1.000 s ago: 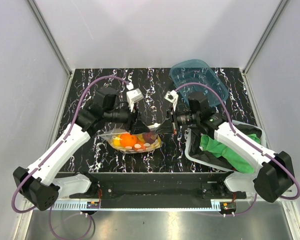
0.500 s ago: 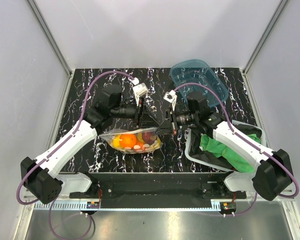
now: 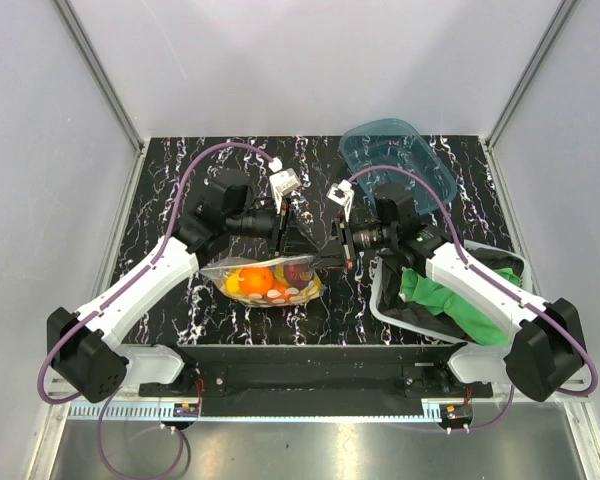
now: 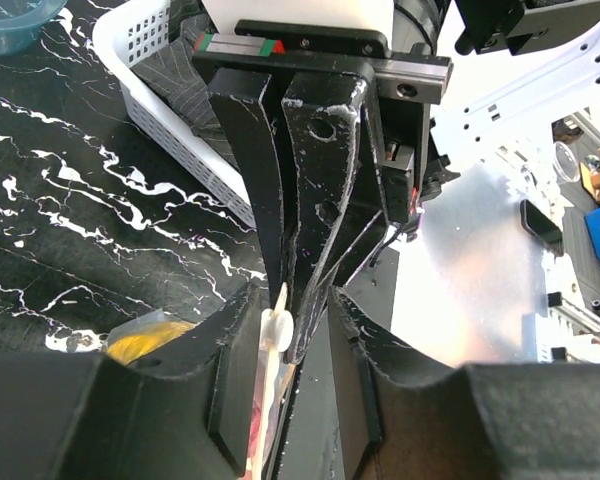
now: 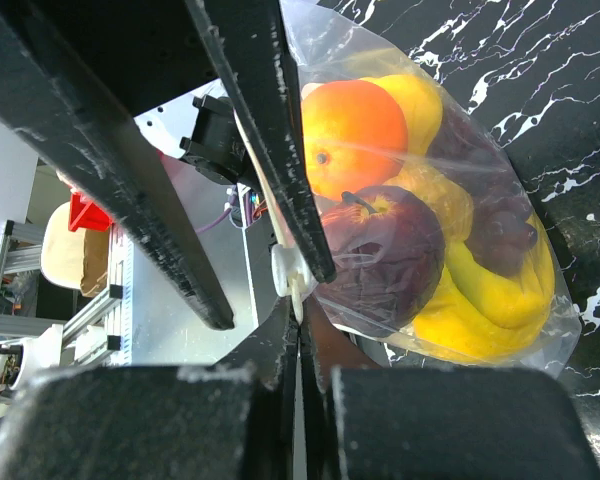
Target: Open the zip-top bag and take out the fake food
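Over the last second the left gripper (image 3: 302, 250) has swung right across the top view to meet the right gripper (image 3: 322, 258) at the upper right corner of the zip-top bag (image 3: 280, 295), which has barely shifted. The bag lies at the centre of that frame on the black marbled table (image 3: 180, 190), with the fake food (image 5: 380, 210) inside it. The right jaws are pressed together on the bag's top edge beside its white slider (image 5: 288, 278), while the left jaws stand apart, straddling that edge.
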### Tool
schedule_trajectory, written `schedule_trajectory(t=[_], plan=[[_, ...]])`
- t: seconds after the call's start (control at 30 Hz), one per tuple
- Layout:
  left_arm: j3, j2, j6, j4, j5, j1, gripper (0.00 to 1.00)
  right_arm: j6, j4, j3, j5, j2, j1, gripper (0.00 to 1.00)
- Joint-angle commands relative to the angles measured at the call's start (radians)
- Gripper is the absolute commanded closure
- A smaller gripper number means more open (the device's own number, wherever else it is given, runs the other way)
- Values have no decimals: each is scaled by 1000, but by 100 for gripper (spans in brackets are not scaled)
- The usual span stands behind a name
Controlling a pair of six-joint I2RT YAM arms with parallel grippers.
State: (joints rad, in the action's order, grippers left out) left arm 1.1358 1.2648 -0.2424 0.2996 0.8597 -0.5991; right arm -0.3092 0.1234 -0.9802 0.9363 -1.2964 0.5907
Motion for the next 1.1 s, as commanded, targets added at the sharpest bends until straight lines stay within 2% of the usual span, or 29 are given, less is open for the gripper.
schedule_trajectory(t=[0.0, 0.07, 0.17, 0.2, 0.27, 0.37, 0.53, 0.57, 0.7, 0.9, 1.07], plan=[[-19, -19, 31, 6, 36, -1, 70, -4, -64, 1, 7, 32, -12, 100], [-31, -27, 31, 6, 25, 4, 71, -4, -62, 3, 9, 32, -12, 100], [-34, -27, 32, 10, 24, 7, 64, -8, -67, 3, 21, 31, -14, 100], [-34, -27, 32, 10, 22, 7, 59, -8, -70, 3, 24, 29, -15, 100], [-33, -22, 31, 10, 25, 9, 56, -10, -71, 2, 27, 28, -14, 100], [-25, -21, 26, 7, 30, 9, 56, -7, -71, 2, 30, 29, -15, 100], [-25, -27, 17, -10, 25, 16, 72, -8, -71, 5, 27, 28, -14, 100], [-25, -25, 17, -10, 22, 16, 79, -11, -71, 5, 18, 26, -15, 100], [-27, -39, 26, -2, 12, 22, 93, -22, -71, 6, -25, 31, -14, 100], [-41, -90, 40, 33, -39, 48, 99, -70, -84, 32, -146, 43, -17, 100], [-83, -166, 60, 108, -93, 56, 100, -117, -102, 38, -215, 43, -43, 100]])
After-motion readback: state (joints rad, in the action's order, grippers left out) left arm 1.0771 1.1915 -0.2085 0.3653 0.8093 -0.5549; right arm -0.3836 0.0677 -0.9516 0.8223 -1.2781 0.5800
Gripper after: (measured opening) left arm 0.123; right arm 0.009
